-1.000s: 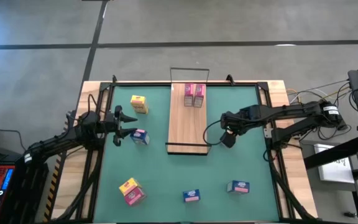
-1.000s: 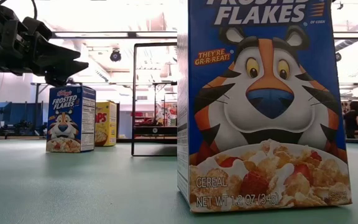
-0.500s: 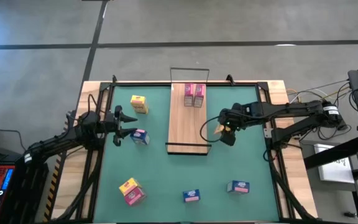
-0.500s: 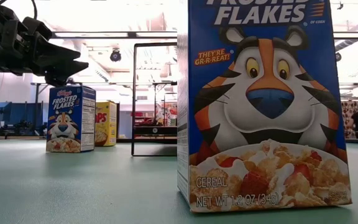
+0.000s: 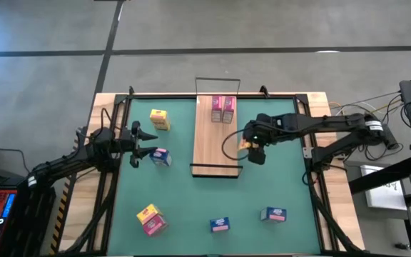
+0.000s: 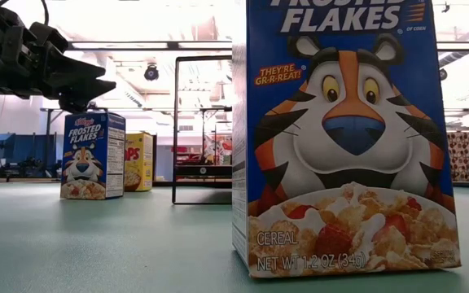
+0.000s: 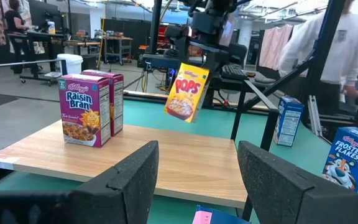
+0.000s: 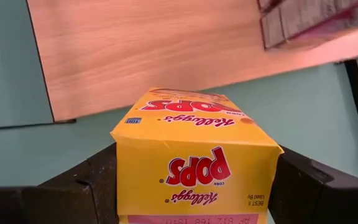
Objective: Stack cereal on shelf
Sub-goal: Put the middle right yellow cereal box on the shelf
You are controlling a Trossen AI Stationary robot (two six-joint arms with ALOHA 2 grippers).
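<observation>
Pinching the Pops box (image 8: 194, 155), my right gripper (image 5: 250, 145) hovers mid-frame beside the shelf (image 5: 209, 146); next I lower it onto the board.

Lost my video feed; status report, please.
Right gripper shut on Pops box, airborne at shelf edge. Left gripper open, idle by blue box. Two Raisin Bran boxes shelved; landing spot unobstructed.

Frosted Flakes box (image 6: 344, 138) top beyond frame

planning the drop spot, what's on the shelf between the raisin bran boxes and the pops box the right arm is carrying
Nothing. In the left wrist view bare wood runs from the Raisin Bran boxes to under the Pops box, held in the air by the right gripper. The high view agrees.
</observation>
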